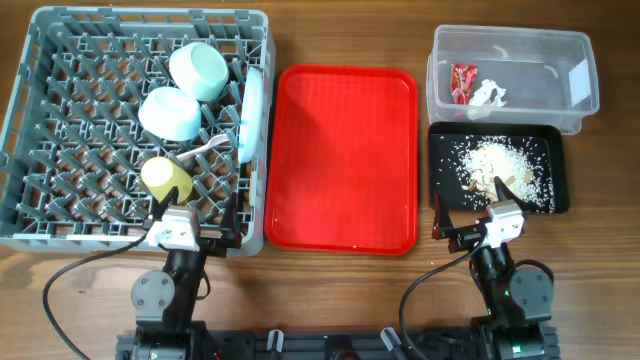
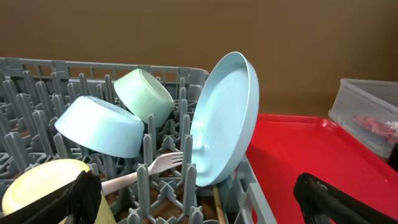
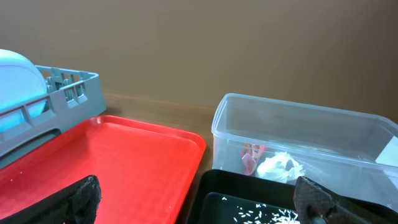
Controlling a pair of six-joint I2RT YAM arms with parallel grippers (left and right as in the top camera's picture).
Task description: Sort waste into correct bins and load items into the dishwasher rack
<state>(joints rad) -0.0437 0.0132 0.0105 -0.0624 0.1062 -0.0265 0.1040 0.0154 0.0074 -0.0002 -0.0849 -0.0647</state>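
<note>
Your biggest piece, the dishwasher rack (image 1: 20,130), fills the table's 9 to 11 o'clock side, and its right wall runs just beside the left edge of the red serving tray (image 1: 340,160), which lies dead centre with its floor showing open from rim to rim. A narrow strip of table separates that tray's right edge from the bins: the clear tub (image 1: 520,38) at 2 o'clock and the black tray (image 1: 445,165) touching its near side at 4 o'clock. Your left gripper (image 1: 197,212) hangs with jaws spread wide and holding nothing over the rack's 6 o'clock wall; your right gripper (image 1: 467,205) is likewise released, at the black tray's 7 o'clock corner. Inside the rack, the plate (image 1: 252,115) stands on edge against the right wall, the two bowls (image 1: 198,70) (image 1: 172,112) lean on the pegs to the plate's left, the yellow cup (image 1: 166,178) sits toward 6 o'clock, and the fork (image 1: 205,150) lies between cup and plate. The food scraps (image 1: 500,170) are scattered across the black tray; the napkin (image 1: 488,95) and the red wrapper (image 1: 462,82) lie side by side in the tub
</note>
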